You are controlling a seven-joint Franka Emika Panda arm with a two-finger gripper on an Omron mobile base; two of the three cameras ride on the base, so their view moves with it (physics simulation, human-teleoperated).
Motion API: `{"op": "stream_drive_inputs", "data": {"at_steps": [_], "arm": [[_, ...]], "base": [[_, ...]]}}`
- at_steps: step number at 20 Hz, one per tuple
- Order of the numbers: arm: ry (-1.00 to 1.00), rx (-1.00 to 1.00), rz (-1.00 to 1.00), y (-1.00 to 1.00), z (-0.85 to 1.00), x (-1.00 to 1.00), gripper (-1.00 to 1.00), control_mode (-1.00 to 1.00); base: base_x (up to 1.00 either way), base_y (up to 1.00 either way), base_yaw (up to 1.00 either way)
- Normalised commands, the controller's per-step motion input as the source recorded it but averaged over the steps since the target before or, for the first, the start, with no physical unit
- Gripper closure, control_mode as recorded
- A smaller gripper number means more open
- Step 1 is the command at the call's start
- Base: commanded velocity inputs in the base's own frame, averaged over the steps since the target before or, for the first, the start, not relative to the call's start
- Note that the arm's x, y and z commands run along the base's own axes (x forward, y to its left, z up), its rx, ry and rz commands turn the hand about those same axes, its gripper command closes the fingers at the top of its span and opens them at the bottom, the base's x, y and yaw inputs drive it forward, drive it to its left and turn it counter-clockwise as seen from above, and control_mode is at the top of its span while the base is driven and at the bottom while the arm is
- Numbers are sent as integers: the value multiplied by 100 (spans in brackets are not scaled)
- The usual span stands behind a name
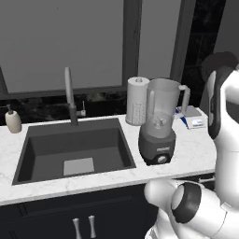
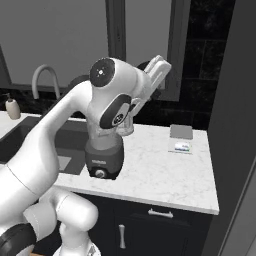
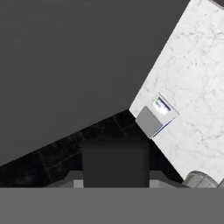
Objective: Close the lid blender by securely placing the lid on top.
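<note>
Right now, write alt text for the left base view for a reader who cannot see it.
A blender with its jar open, no lid on it, stands on a white marble counter right of a dark sink. A paper-towel roll stands behind it, and the robot's white arm rises at right.

We see a white marble counter (image 1: 196, 156) carrying the blender (image 1: 158, 122), a paper-towel roll (image 1: 137, 101), a soap bottle (image 1: 13, 119), and what may be a sponge pack (image 2: 180, 139).
</note>
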Motion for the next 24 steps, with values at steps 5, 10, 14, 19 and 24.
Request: {"op": "stream_drive_inputs", "data": {"at_steps": [5,10,14,19,24], "arm": [[4,24,1,39,87,0,100,-100],[11,31,16,25,16,0,100,-100],[0,14,16,35,-24,0,100,-100],[1,0,12,52,-38,6,100,-100],[4,1,15,65,-37,14,100,-100]], "base": [[0,0,0],[0,0,0],[0,0,0],[0,0,0],[0,0,0]]}}
